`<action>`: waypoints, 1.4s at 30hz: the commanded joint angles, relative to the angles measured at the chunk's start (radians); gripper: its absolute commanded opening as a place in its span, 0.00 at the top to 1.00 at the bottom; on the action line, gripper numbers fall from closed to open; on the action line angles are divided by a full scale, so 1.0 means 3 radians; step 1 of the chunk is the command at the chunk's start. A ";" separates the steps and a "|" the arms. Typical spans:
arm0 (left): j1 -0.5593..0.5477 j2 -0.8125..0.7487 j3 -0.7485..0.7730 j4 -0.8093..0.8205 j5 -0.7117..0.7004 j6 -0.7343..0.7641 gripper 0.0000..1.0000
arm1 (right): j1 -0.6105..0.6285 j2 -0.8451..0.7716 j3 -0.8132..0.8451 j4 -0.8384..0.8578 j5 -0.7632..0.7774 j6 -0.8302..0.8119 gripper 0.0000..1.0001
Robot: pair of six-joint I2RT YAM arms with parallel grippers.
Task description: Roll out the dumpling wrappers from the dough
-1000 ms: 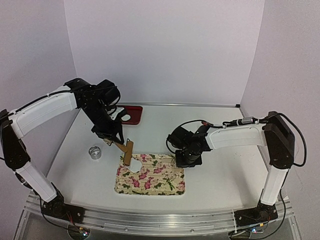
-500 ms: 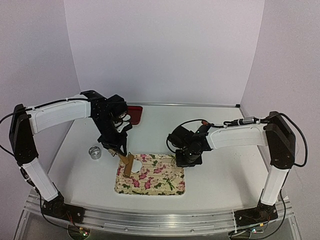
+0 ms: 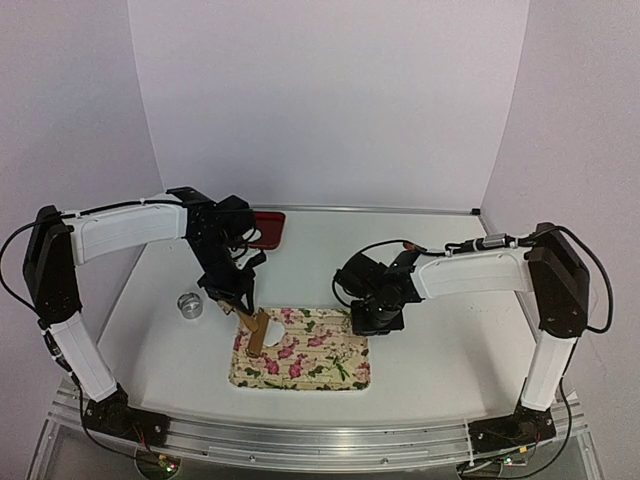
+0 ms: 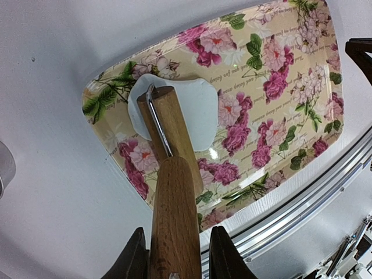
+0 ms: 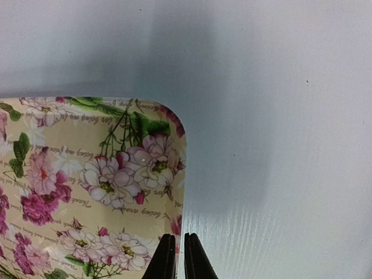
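Note:
A flat white piece of dough (image 4: 200, 110) with an uneven outline lies in the left end of the floral tray (image 4: 279, 116); in the top view the dough (image 3: 277, 326) is partly hidden by the pin. A cut round dumpling wrapper lies on the red plate. My left gripper (image 4: 177, 251) is shut on the handle of a wooden rolling pin (image 4: 174, 215), whose roller end rests on the dough. In the top view the left gripper (image 3: 238, 300) is over the tray's far left corner with the rolling pin (image 3: 258, 330). My right gripper (image 5: 179, 258) is shut on the tray's rim (image 5: 180, 174) at its far right corner, as the top view (image 3: 372, 322) also shows.
A metal ring cutter (image 3: 190, 305) stands on the table left of the tray (image 3: 325, 365). A red plate (image 3: 268, 228) lies at the back by the wall. The aluminium rail (image 3: 320, 445) runs along the near edge.
My left gripper has moved right and down with the rolling pin, bringing its roller from above the tray's far edge onto the dough. The right arm has not moved.

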 commanded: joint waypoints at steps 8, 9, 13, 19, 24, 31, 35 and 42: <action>0.0023 0.0087 -0.0218 0.0230 0.0131 0.0130 1.00 | 0.0003 0.0246 0.0024 -0.0003 -0.0070 0.0027 0.82; 0.0023 0.0095 -0.0235 0.0241 0.0146 0.0133 1.00 | 0.0000 0.0268 0.0024 0.0006 -0.0092 0.0029 0.82; 0.0023 0.0100 -0.0280 0.0284 0.0154 0.0145 1.00 | 0.0004 0.0301 0.0002 0.0023 -0.0126 0.0045 0.84; 0.0023 0.0119 -0.0318 0.0321 0.0182 0.0156 1.00 | -0.0002 0.0317 -0.0056 0.0024 -0.0139 0.0105 0.86; 0.0023 0.0106 -0.0356 0.0333 0.0170 0.0156 1.00 | -0.0009 0.0238 -0.0122 0.0020 -0.0065 0.0190 0.82; 0.0021 0.0085 -0.0523 0.0392 0.0164 0.0146 1.00 | -0.0016 0.0164 -0.0196 0.0002 -0.0035 0.0240 0.81; 0.0023 0.0056 -0.0656 0.0445 0.0169 0.0145 1.00 | -0.0017 0.0134 -0.0214 -0.0017 0.0002 0.0275 0.81; 0.0028 0.0079 -0.0850 0.0595 0.0241 0.0122 1.00 | -0.0021 0.0146 -0.0211 -0.0036 -0.0003 0.0292 0.80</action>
